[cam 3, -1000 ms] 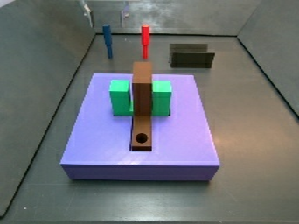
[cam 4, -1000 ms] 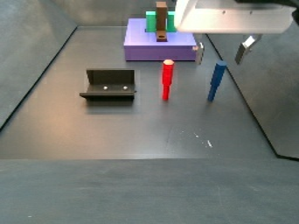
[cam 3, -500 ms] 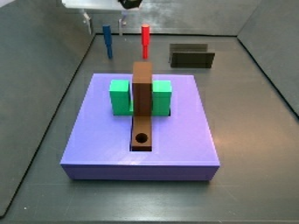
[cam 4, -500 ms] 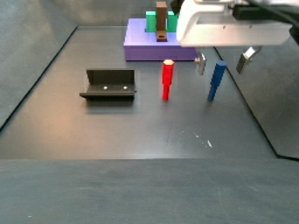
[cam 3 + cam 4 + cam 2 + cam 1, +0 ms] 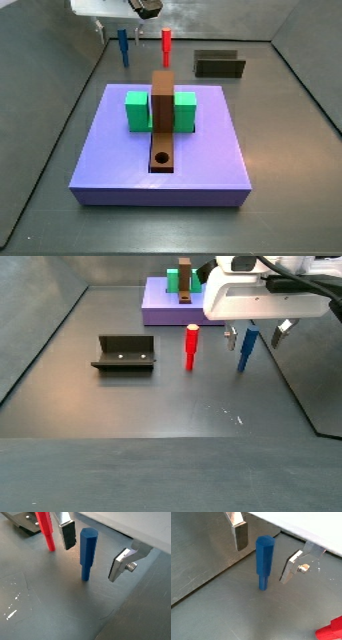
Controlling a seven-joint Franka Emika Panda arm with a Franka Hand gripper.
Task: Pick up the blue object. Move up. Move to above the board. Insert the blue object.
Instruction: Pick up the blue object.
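The blue object [image 5: 264, 562] stands upright on the grey floor; it also shows in the other wrist view [image 5: 87, 553] and in both side views [image 5: 123, 46] [image 5: 249, 351]. My gripper [image 5: 264, 554] is open and straddles it: one finger [image 5: 240, 534] on one side, the other finger [image 5: 292, 566] on the other, neither touching. It shows the same way in the other wrist view [image 5: 91, 552]. In the side views the gripper [image 5: 254, 334] hangs over the peg's top. The lavender board [image 5: 162, 145] carries a green block [image 5: 138, 110] and a brown strip [image 5: 163, 120] with a round hole [image 5: 163, 158].
A red peg [image 5: 191, 348] stands upright close beside the blue one, also in a wrist view [image 5: 45, 531] and a side view [image 5: 166, 45]. A dark fixture [image 5: 124, 353] stands on the floor. Grey walls enclose the floor; one wall runs near the blue peg.
The gripper has come down over the blue peg, so its open fingers now sit on either side of the peg's upper part. The pegs and board have not moved.
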